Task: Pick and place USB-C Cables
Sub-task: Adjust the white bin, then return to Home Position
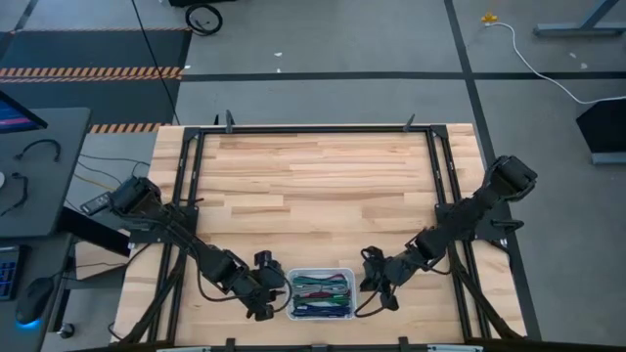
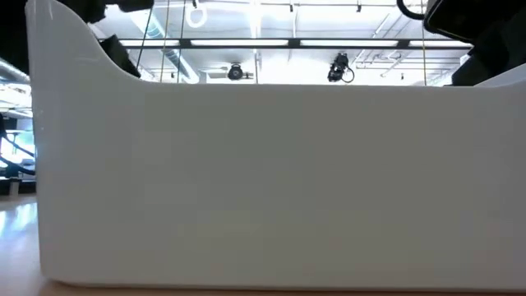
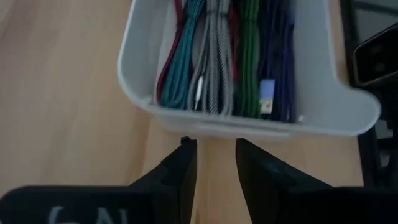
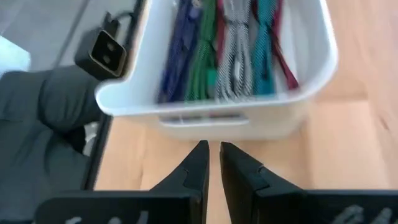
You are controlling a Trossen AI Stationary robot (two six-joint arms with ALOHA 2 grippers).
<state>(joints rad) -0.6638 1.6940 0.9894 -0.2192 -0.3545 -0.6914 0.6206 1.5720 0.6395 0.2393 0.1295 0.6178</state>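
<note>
So there's 1 white bin (image 1: 321, 293) sitting at the near edge of the wooden bench (image 1: 313, 186), and all the USB-C cables (image 1: 321, 290) are lying inside it side by side: maroon, teal, grey braided, green and purple-blue. None of them are out on the wood.

The left end effector (image 3: 214, 162) sits just off the bin's left short wall, fingers slightly parted with a small gap, holding nothing. The right end effector (image 4: 213, 163) is just off the opposite wall, fingers nearly pressed together with only a sliver between them, also empty.

The cables lie right between the 2, inside the walls, untouched. The low view is mostly filled by the bin's white side.
</note>
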